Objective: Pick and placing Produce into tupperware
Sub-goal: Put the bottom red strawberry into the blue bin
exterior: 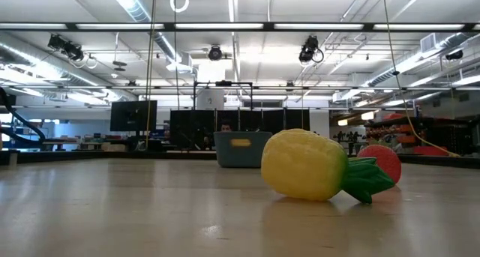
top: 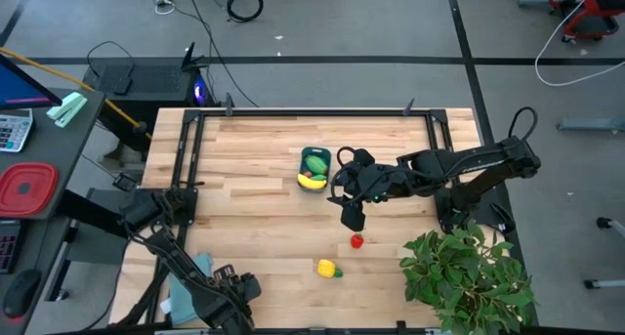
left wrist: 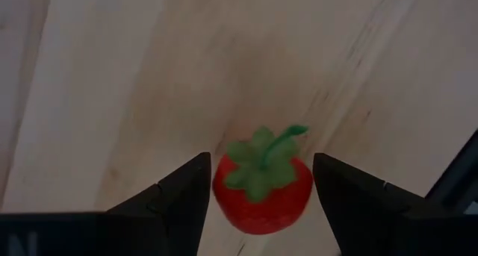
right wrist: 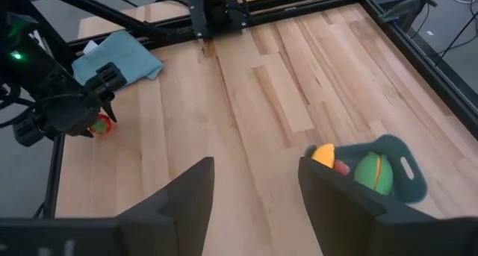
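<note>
Strawberry (left wrist: 261,190), toy, one: glossy red body, green leaf cap with a curled stem. It lies on the bare wooden table (top: 254,228), well apart from the teal tupperware (right wrist: 407,160) (already holding yellow and green pieces). Probably light, hard and slick, so likely to roll; best gripped across the widest part of the body. The left gripper (left wrist: 260,170) has its fingers closed on either side, touching it. The right gripper (right wrist: 256,174) is spread, holding nothing, near the tub.

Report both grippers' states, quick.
Left gripper: closed, strawberry between its fingers.
Right gripper: open, holding nothing.
</note>
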### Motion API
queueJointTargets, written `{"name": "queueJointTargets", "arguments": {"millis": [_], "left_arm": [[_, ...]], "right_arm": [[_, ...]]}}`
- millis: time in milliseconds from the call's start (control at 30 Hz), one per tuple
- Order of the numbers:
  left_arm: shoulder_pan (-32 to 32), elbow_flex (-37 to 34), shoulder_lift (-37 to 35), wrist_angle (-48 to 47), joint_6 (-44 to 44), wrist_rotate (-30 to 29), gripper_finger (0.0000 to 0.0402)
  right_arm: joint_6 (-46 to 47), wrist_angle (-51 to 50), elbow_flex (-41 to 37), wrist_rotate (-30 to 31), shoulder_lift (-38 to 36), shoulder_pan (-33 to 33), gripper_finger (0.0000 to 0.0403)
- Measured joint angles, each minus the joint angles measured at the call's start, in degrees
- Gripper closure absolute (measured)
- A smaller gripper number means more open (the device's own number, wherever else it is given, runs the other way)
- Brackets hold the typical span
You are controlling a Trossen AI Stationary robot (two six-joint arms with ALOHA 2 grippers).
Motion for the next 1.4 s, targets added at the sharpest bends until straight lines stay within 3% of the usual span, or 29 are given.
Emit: {"name": "queueJointTargets", "arguments": {"millis": [200,500,700,933,1167,1400], "left_arm": [[-0.2,0.0,0.0,-0.1,-1.1,0.6,0.0167],[-0.2,0.0,0.0,-0.1,-1.5,1.9,0.0208],[0.3,0.0,0.0,-0.1,2.2,2.0,0.0194],[4.0,0.6,0.0,-0.8,7.9,1.8,0.0209],[9.2,8.9,0.0,-7.4,23.8,-6.6,0.0198],[19.2,20.8,-0.1,-23.0,39.3,-21.4,0.0209]], "right_arm": [[0.0,0.0,0.0,0.0,0.0,0.0,0.0198],[0.0,0.1,0.0,0.0,0.0,0.0,0.0198],[0.0,0.1,0.0,0.0,0.0,0.0,0.0198],[-1.4,0.1,0.0,0.0,0.0,0.0,0.0198],[-1.5,0.1,0.0,0.0,0.0,0.0,0.0198],[-1.4,0.1,0.0,1.3,0.0,0.0,0.0198]]}}
